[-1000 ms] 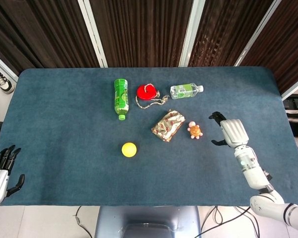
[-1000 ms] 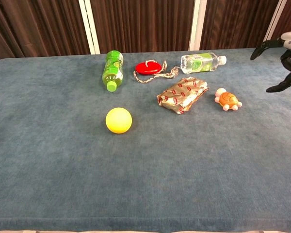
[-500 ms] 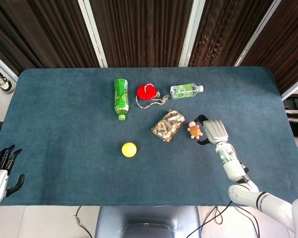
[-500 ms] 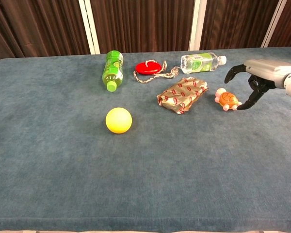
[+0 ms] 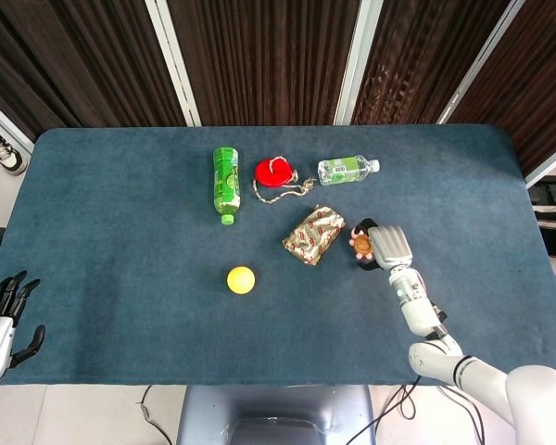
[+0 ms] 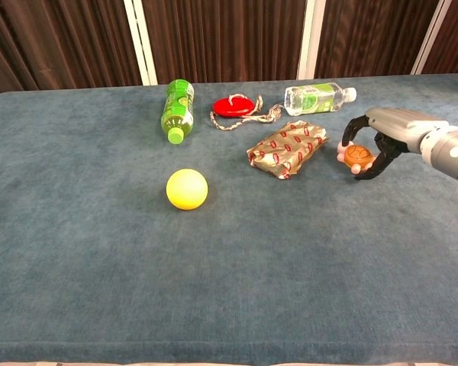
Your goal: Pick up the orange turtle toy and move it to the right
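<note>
I am working over the blue table, with everything spread along its far half. Largest of the clutter is the green bottle lying on its side, then the clear water bottle, also lying down, and the foil snack packet between them and my working hand. The red disc with its cord sits between the two bottles, and the yellow ball lies alone nearer me.

My right hand is at the orange turtle toy, just right of the packet. The fingers arch over the toy's far side while the thumb comes up beneath its near side, so the toy is caught between them; I judge it gripped. I cannot tell whether it has left the cloth. I came in from the right so the packet stays clear of the fingers.

My left hand rests off the near left corner, fingers apart, holding nothing, out of the way.
</note>
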Controlling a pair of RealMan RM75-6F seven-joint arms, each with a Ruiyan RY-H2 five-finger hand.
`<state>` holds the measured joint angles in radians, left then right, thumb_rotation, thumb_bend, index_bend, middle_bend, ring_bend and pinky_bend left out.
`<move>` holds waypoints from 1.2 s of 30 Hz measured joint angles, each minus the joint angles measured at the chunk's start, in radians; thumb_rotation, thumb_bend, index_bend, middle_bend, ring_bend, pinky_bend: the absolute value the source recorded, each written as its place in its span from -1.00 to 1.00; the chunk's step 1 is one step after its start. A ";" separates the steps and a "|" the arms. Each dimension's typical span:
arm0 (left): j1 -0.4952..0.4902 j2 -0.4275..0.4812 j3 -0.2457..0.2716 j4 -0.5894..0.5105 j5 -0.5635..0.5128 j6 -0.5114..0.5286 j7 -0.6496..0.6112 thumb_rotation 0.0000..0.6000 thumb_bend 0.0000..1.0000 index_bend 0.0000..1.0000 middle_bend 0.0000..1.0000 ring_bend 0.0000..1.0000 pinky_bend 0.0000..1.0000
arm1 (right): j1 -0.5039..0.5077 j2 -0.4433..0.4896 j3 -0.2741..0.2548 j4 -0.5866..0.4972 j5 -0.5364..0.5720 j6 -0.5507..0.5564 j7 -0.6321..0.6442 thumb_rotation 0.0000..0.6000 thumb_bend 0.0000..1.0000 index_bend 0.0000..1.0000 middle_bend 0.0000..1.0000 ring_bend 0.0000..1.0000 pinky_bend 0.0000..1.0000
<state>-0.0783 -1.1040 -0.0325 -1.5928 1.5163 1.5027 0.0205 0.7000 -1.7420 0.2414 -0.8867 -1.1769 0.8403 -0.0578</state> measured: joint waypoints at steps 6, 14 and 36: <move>0.002 0.002 -0.003 0.000 -0.005 0.003 -0.009 1.00 -0.13 -0.75 -1.00 -1.00 -0.64 | 0.002 -0.035 -0.018 0.054 -0.043 0.035 0.032 1.00 -0.25 0.42 0.10 0.80 1.00; 0.003 0.002 -0.004 0.000 -0.006 0.005 -0.009 1.00 -0.13 -0.75 -1.00 -1.00 -0.64 | -0.010 -0.051 -0.037 0.095 -0.080 0.084 0.037 1.00 -0.24 0.95 0.59 0.97 1.00; 0.003 0.001 -0.002 -0.002 0.000 0.006 -0.001 1.00 -0.13 -0.75 -1.00 -1.00 -0.63 | -0.111 0.040 -0.096 -0.037 -0.170 0.237 0.092 1.00 0.17 1.00 0.75 1.00 1.00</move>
<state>-0.0751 -1.1031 -0.0343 -1.5953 1.5159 1.5090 0.0192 0.5895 -1.7023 0.1454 -0.9239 -1.3473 1.0770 0.0345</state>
